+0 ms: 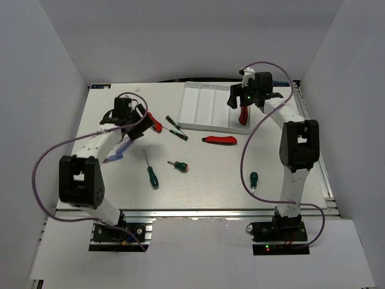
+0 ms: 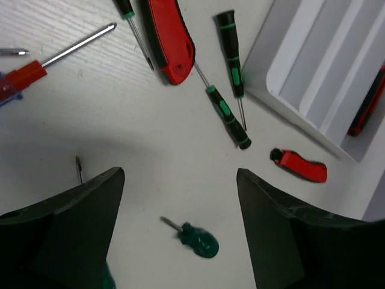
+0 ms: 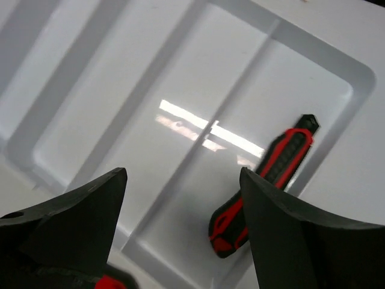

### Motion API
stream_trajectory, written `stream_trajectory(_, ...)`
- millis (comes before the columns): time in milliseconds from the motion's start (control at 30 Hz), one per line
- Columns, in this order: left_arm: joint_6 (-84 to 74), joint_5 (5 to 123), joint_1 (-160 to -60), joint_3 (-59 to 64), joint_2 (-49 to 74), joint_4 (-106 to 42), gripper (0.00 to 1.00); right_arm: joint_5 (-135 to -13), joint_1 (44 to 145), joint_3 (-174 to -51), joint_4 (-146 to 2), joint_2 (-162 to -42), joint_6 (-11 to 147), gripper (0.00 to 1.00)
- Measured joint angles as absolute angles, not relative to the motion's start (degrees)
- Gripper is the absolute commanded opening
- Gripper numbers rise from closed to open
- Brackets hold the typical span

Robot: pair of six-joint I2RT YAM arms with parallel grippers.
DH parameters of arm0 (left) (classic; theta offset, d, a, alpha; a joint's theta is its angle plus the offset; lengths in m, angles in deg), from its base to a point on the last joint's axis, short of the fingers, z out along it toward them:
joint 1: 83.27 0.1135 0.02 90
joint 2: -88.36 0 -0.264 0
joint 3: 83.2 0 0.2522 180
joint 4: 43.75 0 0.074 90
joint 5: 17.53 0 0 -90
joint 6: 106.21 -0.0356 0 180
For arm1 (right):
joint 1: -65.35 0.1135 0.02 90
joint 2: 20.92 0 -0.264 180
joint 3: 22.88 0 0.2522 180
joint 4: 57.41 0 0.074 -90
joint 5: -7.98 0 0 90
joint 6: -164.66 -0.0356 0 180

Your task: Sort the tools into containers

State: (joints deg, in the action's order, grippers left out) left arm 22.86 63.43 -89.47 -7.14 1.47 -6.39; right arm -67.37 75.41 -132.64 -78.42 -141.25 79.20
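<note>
The tools (image 1: 178,133) are barely sorted. One red-and-black utility knife (image 3: 264,186) lies in the tray (image 1: 198,107), in the end compartment at its right, and everything else is out on the table (image 1: 204,186). The tray's other three compartments show nothing in them, as far as the right arm leaves them in view. The right gripper (image 3: 180,180) hangs over that end compartment with its jaws wide apart and the knife lying below them, not pinched, so this placement looks done. Left to sort are a second knife (image 1: 219,140) just in front of the tray and a third knife (image 2: 168,36) near the left gripper (image 2: 180,174). Two slim black-and-green screwdrivers (image 2: 225,114) lie between those knives. There is also a longer green-handled screwdriver (image 1: 150,170), a stubby green screwdriver (image 1: 178,165) mid-table and another stubby one (image 1: 254,179) by the right arm. Two blue-handled screwdrivers lie beside the left arm. The left gripper is spread wide and holds nothing, poised above bare table among these pieces. By my judgement the job is near its start, with about nine tools to go.
</note>
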Motion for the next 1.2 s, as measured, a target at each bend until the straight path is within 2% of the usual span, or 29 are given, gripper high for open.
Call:
stream_trajectory(167,22.7,69.8,-91.6,4.6,-11.2,-3.0,0.74,-50.6,73.1,-123.9,-78.5,-131.3,86.5,0.82)
stream_trajectory(367,22.2,76.4,-92.7,20.4,-26.0,1.7,0.62,-41.5,72.5,-115.3,-78.4,-121.3,93.4,0.82)
stream_trajectory(667,20.6,83.1,-93.5,39.8,-42.7,9.4,0.63,-37.9,71.5,-108.8,-79.3,-118.9,96.4,0.82)
stream_trajectory(967,19.2,85.5,-93.7,45.0,-46.4,13.7,0.63,-37.0,69.4,-108.3,-79.8,-118.9,96.1,0.82)
stream_trajectory(1200,18.6,85.6,-93.8,46.5,-48.3,14.6,0.55,-36.8,68.6,-108.3,-79.8,-118.9,96.1,0.82)
